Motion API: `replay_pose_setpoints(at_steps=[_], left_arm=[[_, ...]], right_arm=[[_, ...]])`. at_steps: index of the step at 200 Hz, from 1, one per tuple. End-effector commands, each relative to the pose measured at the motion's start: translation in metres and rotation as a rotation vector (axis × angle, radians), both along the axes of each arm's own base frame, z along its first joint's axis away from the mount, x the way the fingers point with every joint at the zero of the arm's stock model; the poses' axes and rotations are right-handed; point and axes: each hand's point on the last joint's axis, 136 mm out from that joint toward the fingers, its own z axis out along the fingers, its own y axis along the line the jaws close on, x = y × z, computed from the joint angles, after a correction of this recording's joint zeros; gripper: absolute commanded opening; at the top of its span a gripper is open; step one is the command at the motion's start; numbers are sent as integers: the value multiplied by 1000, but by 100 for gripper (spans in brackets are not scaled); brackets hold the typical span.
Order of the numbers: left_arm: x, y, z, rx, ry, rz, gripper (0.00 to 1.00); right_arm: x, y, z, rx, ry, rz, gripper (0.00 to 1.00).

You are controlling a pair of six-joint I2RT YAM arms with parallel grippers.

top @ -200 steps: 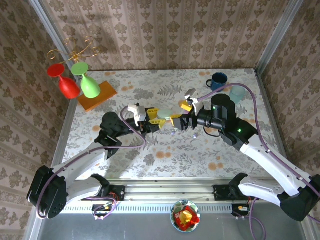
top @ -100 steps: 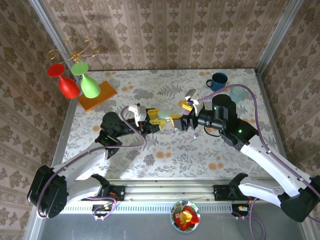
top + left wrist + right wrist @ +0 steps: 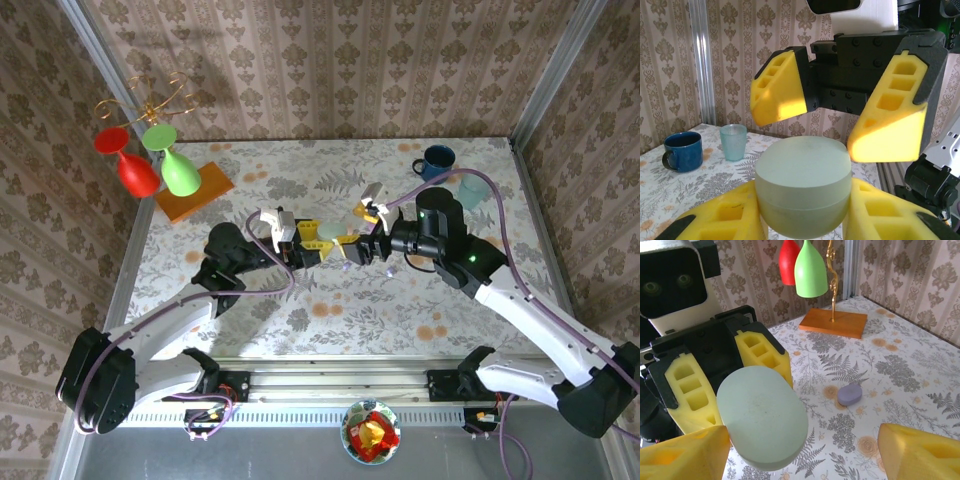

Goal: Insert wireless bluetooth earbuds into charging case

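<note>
The left tool (image 3: 802,215) pads (image 3: 727,217) hide lower sides of the green case (image 3: 802,170)

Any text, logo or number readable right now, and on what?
None readable. The green case in the left gripper is blank on lid and side; the blue mug, the pale cup and the lilac case on the table show no marks that I can make out.

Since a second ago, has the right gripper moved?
Yes. The right gripper has edged left, away from the mug, toward the case held in the left gripper.
</note>
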Motion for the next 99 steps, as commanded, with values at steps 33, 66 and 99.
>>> replay_pose_setpoints(at_steps=[33,66,99], left_arm=[[-8,0,21,-39,-38,-33,29],[-8,1,20,-33,-28,-30,28],[-10,2,16,-28,-32,-36,28]], right_arm=[[7,-1,-4,-25,-31,-33,79],[16,-9,7,4,-68,-107,78],[17,-13,20,44,-97,-134,78]])
